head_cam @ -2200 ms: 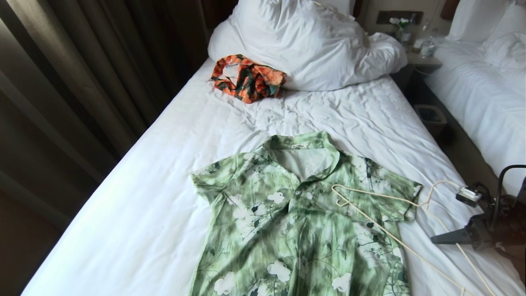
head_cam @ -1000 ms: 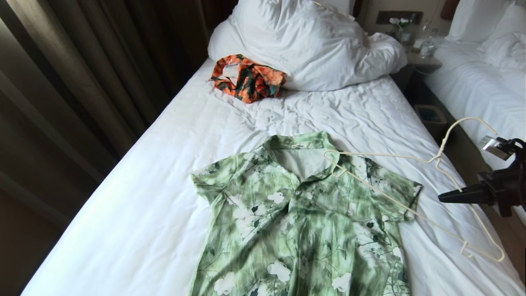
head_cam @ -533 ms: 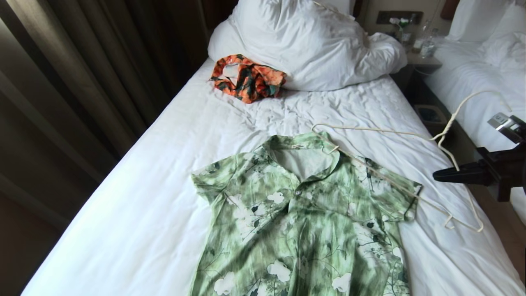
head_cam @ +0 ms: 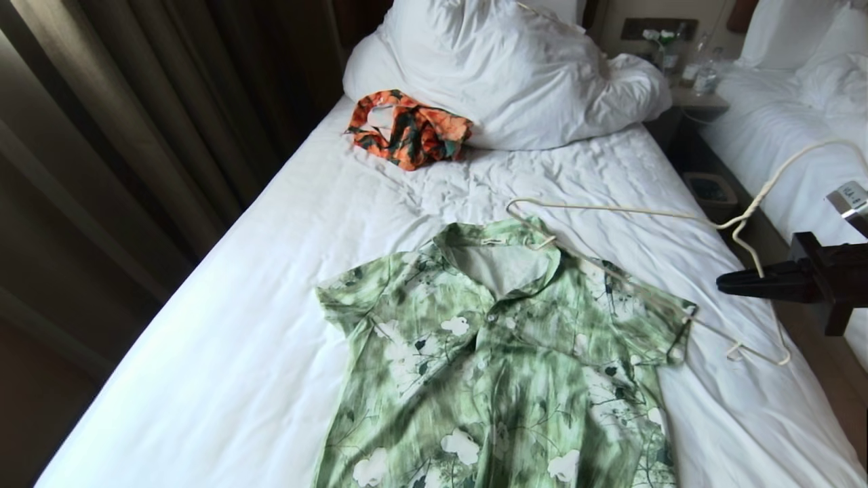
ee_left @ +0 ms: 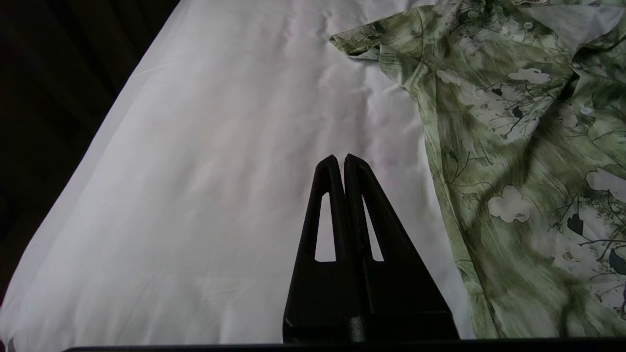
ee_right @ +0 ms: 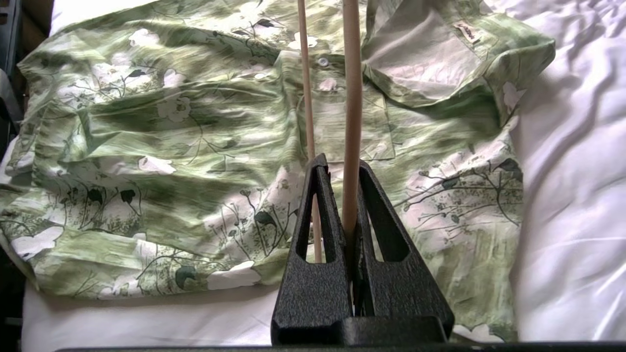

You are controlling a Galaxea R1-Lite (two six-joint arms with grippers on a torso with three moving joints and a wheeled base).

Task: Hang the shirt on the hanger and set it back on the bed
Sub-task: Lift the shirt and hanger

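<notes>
Here your right gripper (head_cam: 724,283) has its jaws clamped on the hanger (head_cam: 630,213), tip near the collar of the shirt (head_cam: 495,359) lying flat on the bed (head_cam: 224,352), ready for threading; left gripper (ee_left: 340,159) idles, jaws closed.

You had the bed (head_cam: 237,325) under a wrinkled white sheet. The shirt (head_cam: 502,366) lay flat on it, just left of the right pincer (head_cam: 725,283). Farther off, an orange garment (head_cam: 407,129) touched the pillow (head_cam: 502,68).
</notes>
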